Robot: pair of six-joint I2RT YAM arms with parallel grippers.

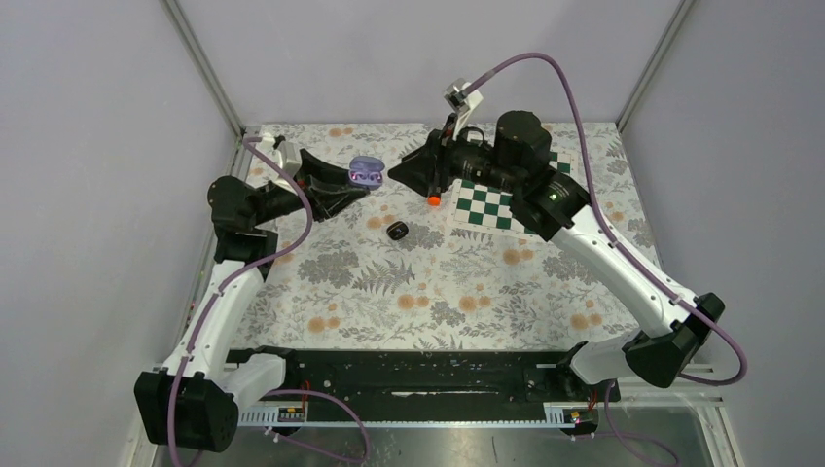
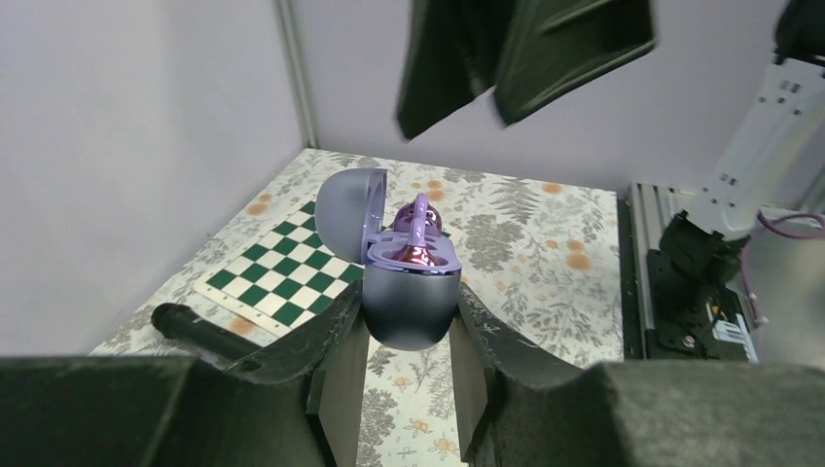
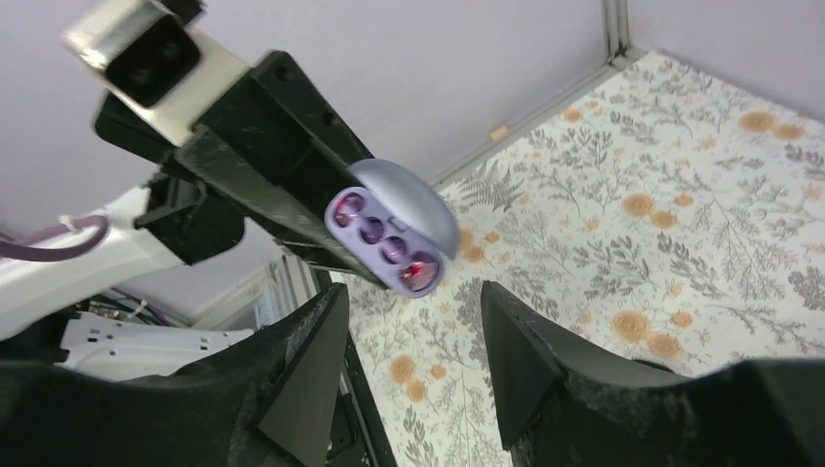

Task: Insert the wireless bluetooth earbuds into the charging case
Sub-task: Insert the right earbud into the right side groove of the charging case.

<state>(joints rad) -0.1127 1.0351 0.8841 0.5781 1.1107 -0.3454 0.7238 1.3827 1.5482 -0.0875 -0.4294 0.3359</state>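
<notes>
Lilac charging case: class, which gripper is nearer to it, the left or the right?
Left. The left gripper is shut on the lilac charging case, holding it raised with its lid open. The right gripper is open, facing the case across a gap, not touching.

1. No legible text, brand, number or sign was found in any view
2. A pale sticker (image 2: 728, 329) on the black base hardware (image 2: 681, 292), left wrist view, carried marks too small to read
3. The charging case (image 2: 409, 304) showed no readable marking

Even, soft overhead light; faint shadows; wrist-view foregrounds blurred, edges distorted.
</notes>
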